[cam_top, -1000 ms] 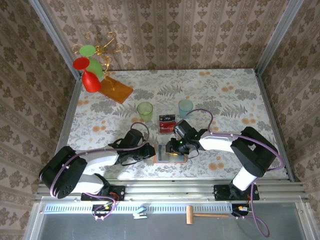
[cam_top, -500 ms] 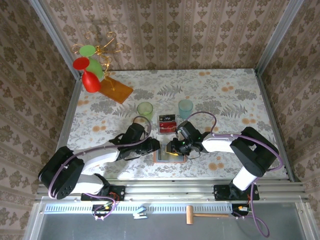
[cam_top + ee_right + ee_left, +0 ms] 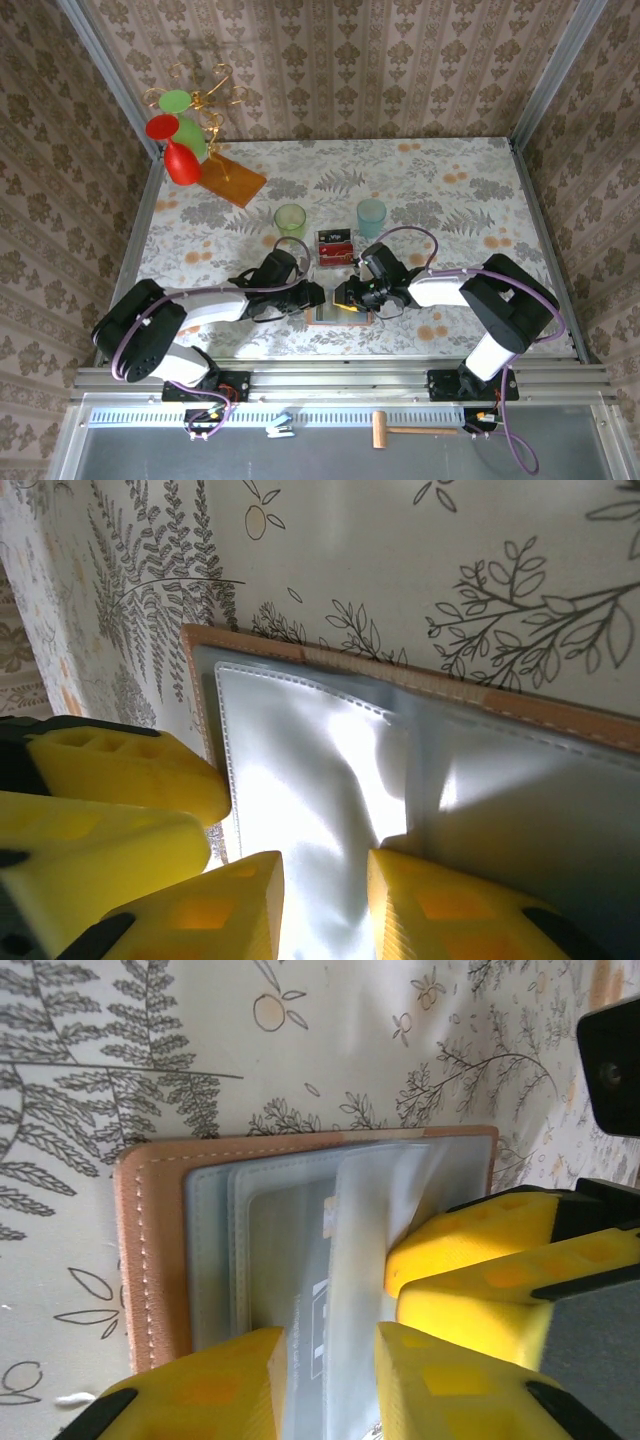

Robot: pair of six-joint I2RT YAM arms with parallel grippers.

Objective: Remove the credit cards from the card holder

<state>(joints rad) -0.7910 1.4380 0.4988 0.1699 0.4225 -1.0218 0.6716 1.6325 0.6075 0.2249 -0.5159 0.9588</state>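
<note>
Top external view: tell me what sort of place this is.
Likely a robot test booth dressed like a home: wallpapered walls, a floral-covered table, and a metal mounting rail along its near edge.

Tan-brown card holder (image 3: 150, 1250) with grey-blue panels, pale floral-print table (image 3: 450, 190), green cup (image 3: 290, 220), blue cup (image 3: 371, 214)

From above, both pairs of jaws hide most of the card holder (image 3: 345, 317). In the left wrist view its lower part is cut off, and the card (image 3: 295, 1280) behind cloudy plastic is unreadable.
</note>
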